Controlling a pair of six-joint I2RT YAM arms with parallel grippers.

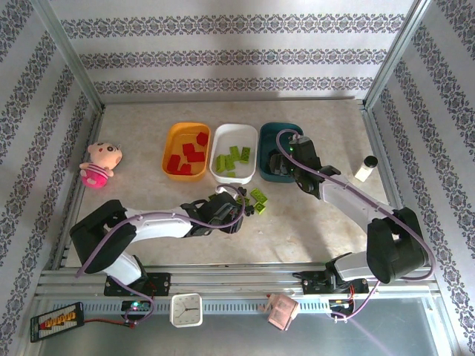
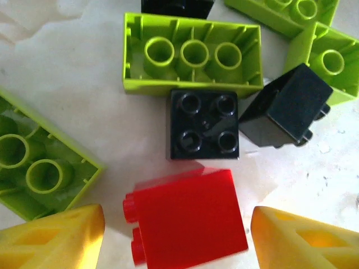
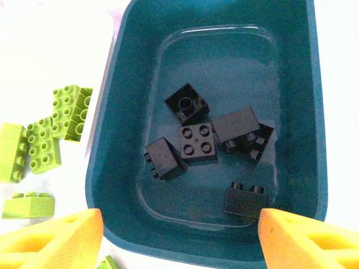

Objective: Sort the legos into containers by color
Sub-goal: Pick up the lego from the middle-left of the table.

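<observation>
Between the yellow fingertips point(image 2: 67, 235) of my left gripper point(image 2: 177, 224) a red lego point(image 2: 185, 216) lies on its side on the table, with a small gap at each side; the gripper is open. Just beyond it lie two black legos point(image 2: 203, 124) point(image 2: 286, 109) and lime legos point(image 2: 190, 56). From above, this gripper point(image 1: 237, 204) sits at the loose pile point(image 1: 257, 198). My right gripper point(image 3: 179, 224) hangs open and holds nothing over the near end of the dark teal container point(image 3: 106, 112), which has several black legos point(image 3: 197, 143) in it. The orange-yellow container point(image 1: 172, 141) holds red legos and the white container point(image 1: 220, 137) holds lime ones.
A pink plush doll point(image 1: 99, 165) lies at the left wall. A small white bottle with a black cap point(image 1: 365, 168) stands right of the teal tray. The three trays sit side by side at mid-table. Metal frame posts bound the table.
</observation>
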